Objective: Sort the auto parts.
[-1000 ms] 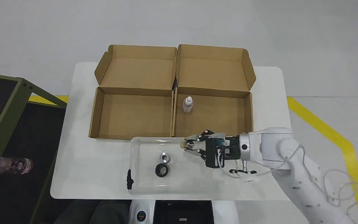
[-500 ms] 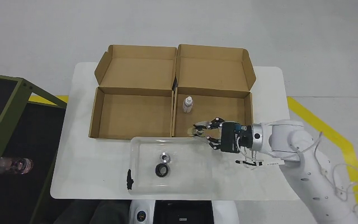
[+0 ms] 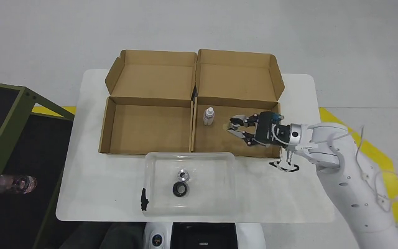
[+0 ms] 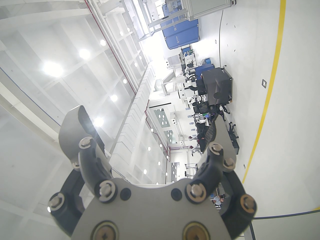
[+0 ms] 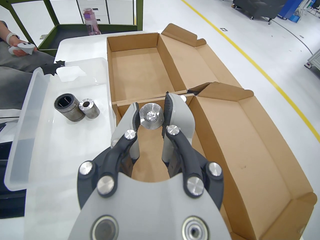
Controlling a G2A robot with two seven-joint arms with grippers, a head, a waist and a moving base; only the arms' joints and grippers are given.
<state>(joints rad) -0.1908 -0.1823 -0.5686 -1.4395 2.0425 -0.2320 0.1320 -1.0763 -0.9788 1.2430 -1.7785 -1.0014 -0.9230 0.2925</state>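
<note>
One metal cylinder [image 5: 150, 119] is gripped by the right claw [image 5: 151, 112] over the right-hand cardboard box [image 5: 225, 138]; if dropped high, the upright white bottle [image 3: 209, 116] nearby may be toppled.

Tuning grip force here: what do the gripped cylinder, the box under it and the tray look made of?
Gripped cylinder: likely machined metal, bright mirror-like face. Box: brown matte cardboard, folded flaps. Tray: clear plastic, probably; see-through walls.
</note>
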